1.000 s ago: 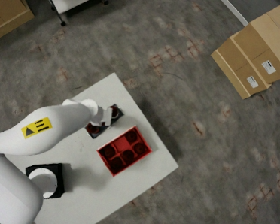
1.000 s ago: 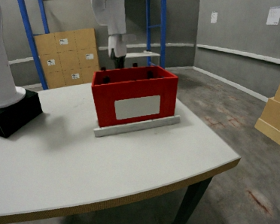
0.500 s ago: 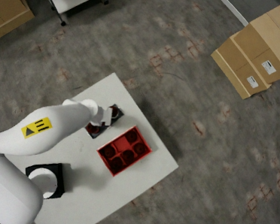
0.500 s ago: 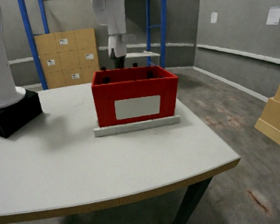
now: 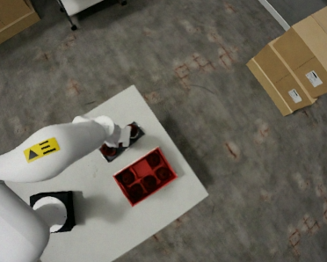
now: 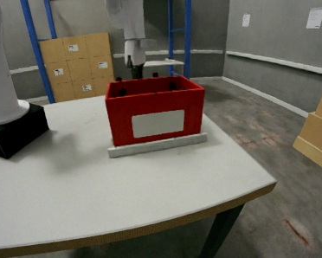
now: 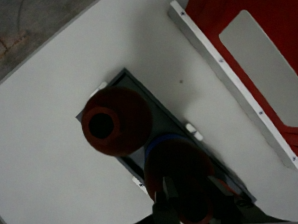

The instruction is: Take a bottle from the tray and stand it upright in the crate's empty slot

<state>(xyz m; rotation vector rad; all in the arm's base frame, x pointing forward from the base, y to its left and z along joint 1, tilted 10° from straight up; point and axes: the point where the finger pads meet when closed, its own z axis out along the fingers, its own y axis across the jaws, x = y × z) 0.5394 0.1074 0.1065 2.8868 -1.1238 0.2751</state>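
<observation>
A red crate [image 5: 145, 176] stands on the white table, with several dark bottles in it and one empty slot [image 5: 141, 167] at its far side. It also shows in the exterior view [image 6: 155, 110] on a pale base. Behind it lies a dark tray with two dark red bottles. One bottle [image 7: 116, 121] stands free in the tray. My gripper [image 7: 187, 193] is shut on the other bottle [image 7: 180, 172], right above the tray. In the exterior view the gripper [image 6: 135, 61] hangs behind the crate.
The arm's black base [image 5: 53, 211] sits at the table's near left corner. Cardboard boxes [image 5: 297, 61] lie on the floor at the right. The table's edge runs close behind the tray in the wrist view.
</observation>
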